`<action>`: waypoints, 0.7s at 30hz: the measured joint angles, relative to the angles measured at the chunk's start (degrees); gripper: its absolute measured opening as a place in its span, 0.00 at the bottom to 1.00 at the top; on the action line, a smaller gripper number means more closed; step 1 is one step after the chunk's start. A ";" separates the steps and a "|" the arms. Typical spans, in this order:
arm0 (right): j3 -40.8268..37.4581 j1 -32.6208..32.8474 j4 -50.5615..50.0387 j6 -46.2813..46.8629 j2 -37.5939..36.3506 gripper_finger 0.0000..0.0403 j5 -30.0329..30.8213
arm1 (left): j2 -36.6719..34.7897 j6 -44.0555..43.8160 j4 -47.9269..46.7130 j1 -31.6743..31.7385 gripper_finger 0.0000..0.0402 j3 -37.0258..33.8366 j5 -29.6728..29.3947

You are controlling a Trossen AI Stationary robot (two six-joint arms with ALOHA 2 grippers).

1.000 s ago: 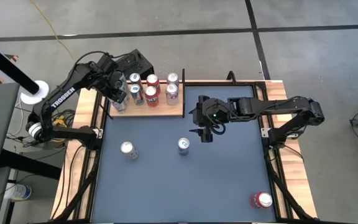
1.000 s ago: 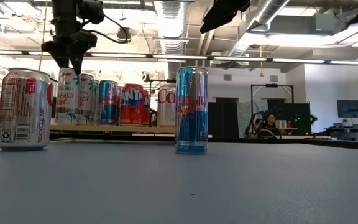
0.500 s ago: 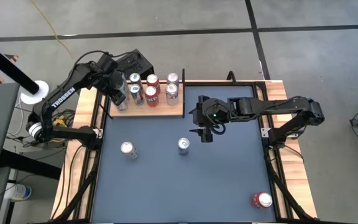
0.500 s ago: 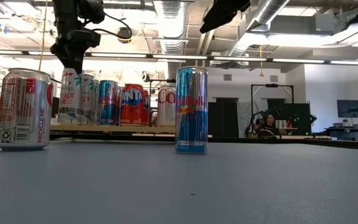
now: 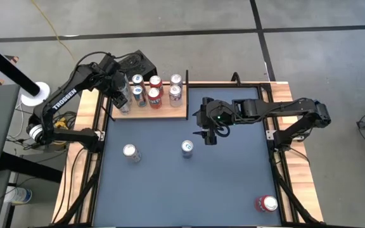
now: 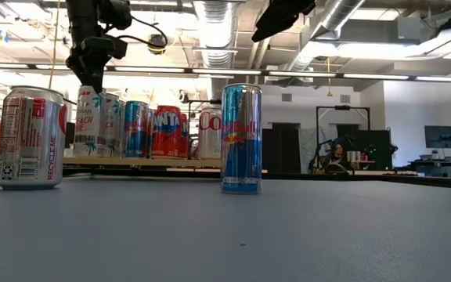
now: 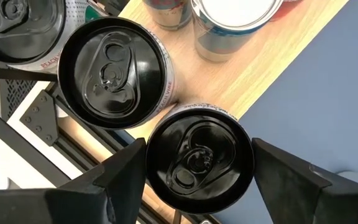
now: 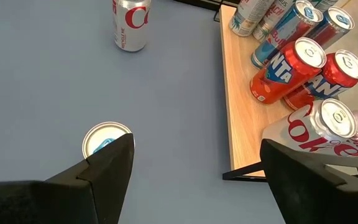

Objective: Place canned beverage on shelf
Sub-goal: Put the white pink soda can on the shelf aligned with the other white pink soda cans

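The shelf stands at the table's far left and carries several upright cans. At its left end stands a white can with a black top, seen upright on the board in the low view. My left gripper is over this can, shut on it. My right gripper hangs open above the table's middle with nothing between its fingers. A slim blue and silver can stands just to its near left. My left gripper has the black-topped can between its two fingers, which lie against opposite sides of the top rim. The fingers come from above, pointing steeply down. The can stands upright with its base on the shelf's left end.
A silver can stands on the blue tabletop near the left. A red can stands at the near right corner. Two more black-topped cans stand close behind the held one. Wooden strips edge the table.
My left gripper has rolled about its own pointing line above the shelf's left end and has kept its place. The can under it stays upright on the shelf.
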 joint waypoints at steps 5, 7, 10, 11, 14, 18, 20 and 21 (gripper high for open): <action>0.00 0.00 0.00 0.00 0.00 0.83 0.00 | 0.02 -0.19 -0.23 0.00 0.69 0.00 -0.37; 0.00 0.00 0.00 0.00 0.00 0.83 -0.01 | 0.02 -0.54 -0.29 0.00 0.72 0.00 -0.69; 0.00 0.00 0.02 0.00 0.00 0.83 0.00 | 0.02 -0.87 -0.31 0.00 0.75 0.00 -1.83; 0.00 0.00 -0.01 0.00 0.00 0.83 0.01 | 0.02 -0.83 -0.31 0.00 0.75 0.00 -2.09; 0.00 0.00 0.00 0.00 0.00 0.83 0.00 | 0.02 -0.82 -0.31 0.00 0.76 0.00 -2.29; 0.00 0.00 0.02 0.00 0.00 0.83 0.01 | 0.02 -0.79 -1.02 0.00 0.76 1.05 -2.32; 0.00 0.00 0.01 0.00 0.00 0.83 0.00 | 0.02 -0.79 -1.47 0.00 0.76 2.61 -2.20; 0.00 0.00 -0.01 0.00 0.00 0.83 -0.01 | 0.02 -0.79 -1.92 0.00 0.76 3.51 -2.08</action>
